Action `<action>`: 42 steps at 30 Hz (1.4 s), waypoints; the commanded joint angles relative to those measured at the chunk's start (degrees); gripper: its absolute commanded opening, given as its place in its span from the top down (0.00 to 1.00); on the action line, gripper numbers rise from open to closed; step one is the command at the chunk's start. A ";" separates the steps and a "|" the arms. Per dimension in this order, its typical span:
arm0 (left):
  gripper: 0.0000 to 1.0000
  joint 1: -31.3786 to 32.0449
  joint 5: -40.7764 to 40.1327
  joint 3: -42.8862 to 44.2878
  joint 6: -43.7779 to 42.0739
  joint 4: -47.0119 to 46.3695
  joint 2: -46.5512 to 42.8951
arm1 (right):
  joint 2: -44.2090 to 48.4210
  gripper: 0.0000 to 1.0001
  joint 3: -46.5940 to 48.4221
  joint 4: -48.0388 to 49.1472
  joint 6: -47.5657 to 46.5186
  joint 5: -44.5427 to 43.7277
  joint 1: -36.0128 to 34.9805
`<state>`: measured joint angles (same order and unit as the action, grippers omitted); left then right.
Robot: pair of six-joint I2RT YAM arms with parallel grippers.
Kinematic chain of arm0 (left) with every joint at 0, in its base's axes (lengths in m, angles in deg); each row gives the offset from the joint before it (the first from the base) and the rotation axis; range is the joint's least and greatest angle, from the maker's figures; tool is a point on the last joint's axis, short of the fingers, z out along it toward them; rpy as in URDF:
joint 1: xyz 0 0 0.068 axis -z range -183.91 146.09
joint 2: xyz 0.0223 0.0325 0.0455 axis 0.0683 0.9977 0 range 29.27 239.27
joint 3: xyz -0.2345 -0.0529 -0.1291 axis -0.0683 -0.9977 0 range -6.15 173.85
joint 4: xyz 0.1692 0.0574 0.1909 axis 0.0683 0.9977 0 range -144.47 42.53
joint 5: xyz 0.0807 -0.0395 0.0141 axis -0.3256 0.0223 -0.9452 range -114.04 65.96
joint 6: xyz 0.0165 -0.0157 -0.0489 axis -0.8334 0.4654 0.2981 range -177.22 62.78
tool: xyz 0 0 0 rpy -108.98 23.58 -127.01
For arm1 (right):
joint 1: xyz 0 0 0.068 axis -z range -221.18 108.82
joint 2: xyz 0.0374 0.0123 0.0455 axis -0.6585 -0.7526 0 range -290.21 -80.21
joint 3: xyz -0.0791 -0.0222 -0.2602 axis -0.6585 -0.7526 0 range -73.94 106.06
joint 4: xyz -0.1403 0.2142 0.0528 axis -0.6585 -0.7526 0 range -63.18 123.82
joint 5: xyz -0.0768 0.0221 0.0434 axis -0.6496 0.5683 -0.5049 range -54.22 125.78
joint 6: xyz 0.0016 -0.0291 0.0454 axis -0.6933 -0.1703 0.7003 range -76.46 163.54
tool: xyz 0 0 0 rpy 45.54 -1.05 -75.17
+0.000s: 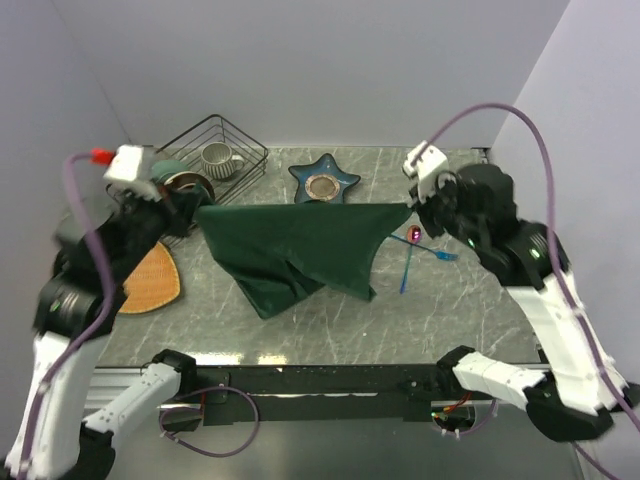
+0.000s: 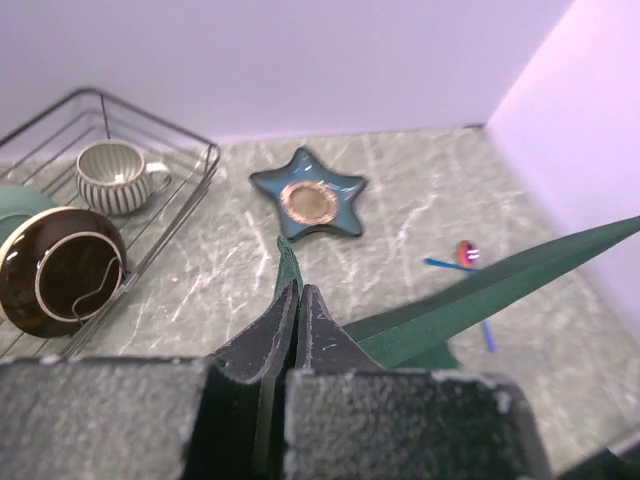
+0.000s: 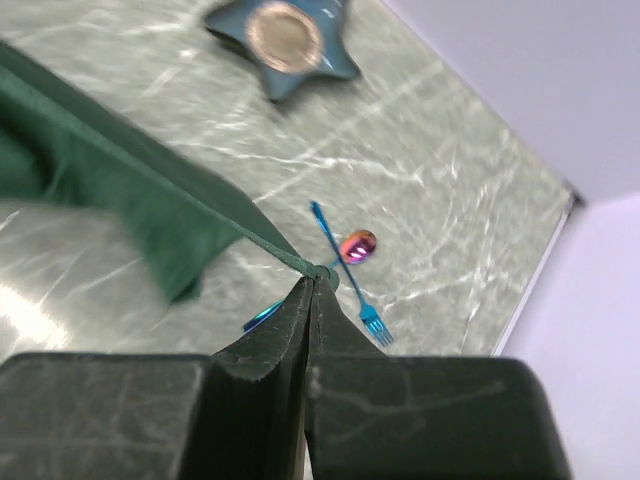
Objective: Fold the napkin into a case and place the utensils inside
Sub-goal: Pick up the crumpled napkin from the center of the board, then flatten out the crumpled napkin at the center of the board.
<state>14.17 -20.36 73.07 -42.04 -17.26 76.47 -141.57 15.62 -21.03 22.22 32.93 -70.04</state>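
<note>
The dark green napkin (image 1: 296, 250) hangs stretched in the air between my two grippers, its lower part hanging free above the table. My left gripper (image 1: 198, 212) is shut on its left corner (image 2: 287, 262). My right gripper (image 1: 410, 207) is shut on its right corner (image 3: 322, 272). The taut cloth edge shows in the left wrist view (image 2: 500, 285) and the right wrist view (image 3: 120, 170). The utensils lie on the table right of the cloth: a blue fork (image 1: 437, 250) (image 3: 345, 270) and a pink-magenta spoon (image 1: 414, 235) (image 3: 357, 245) with a blue handle.
A blue star-shaped dish (image 1: 324, 181) sits behind the napkin. A black wire rack (image 1: 215, 160) at the back left holds a ribbed mug (image 2: 117, 177) and a dark bowl (image 2: 60, 280). An orange-tan mat (image 1: 152, 277) lies at the left.
</note>
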 commanded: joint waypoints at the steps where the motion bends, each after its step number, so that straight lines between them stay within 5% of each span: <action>1: 0.99 -1.21 4.38 4.01 -0.22 8.74 -6.13 | 4.93 1.00 5.27 -7.98 0.13 -7.52 -5.40; 7: 0.98 -1.21 3.53 10.33 -1.73 9.37 -11.69 | 4.51 1.00 19.84 -17.47 5.40 -2.61 -7.17; 12: 0.96 -1.21 1.50 17.45 -0.33 9.81 -9.59 | -2.08 1.00 33.54 -23.54 8.05 6.36 -7.52; 16: 0.99 -1.21 -3.05 19.04 3.35 9.63 -6.43 | -7.36 1.00 40.69 -24.88 9.37 4.62 -7.96; 23: 0.99 -1.30 -17.11 11.14 6.88 3.49 0.69 | -4.12 1.00 15.18 -6.87 5.51 -7.94 -6.30; 26: 0.97 -1.39 -23.63 8.51 8.55 -0.54 6.22 | -5.16 1.00 8.29 1.13 3.84 -7.44 1.94; 28: 0.89 -1.30 -23.38 5.35 9.69 -7.54 9.30 | -7.87 1.00 6.86 5.79 2.87 -5.86 6.77; 35: 0.88 -1.30 -25.73 -0.20 14.52 -15.66 22.75 | -17.38 1.00 -0.68 19.76 -2.40 -5.06 9.26; 42: 0.83 -1.65 -23.91 -13.03 10.66 -33.32 28.56 | -27.48 1.00 -2.29 27.43 -4.17 -4.97 9.26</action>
<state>12.95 -43.57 63.86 -30.30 -37.63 104.25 -166.36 12.91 -1.40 19.99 28.93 -61.13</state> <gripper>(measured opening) 0.167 0.005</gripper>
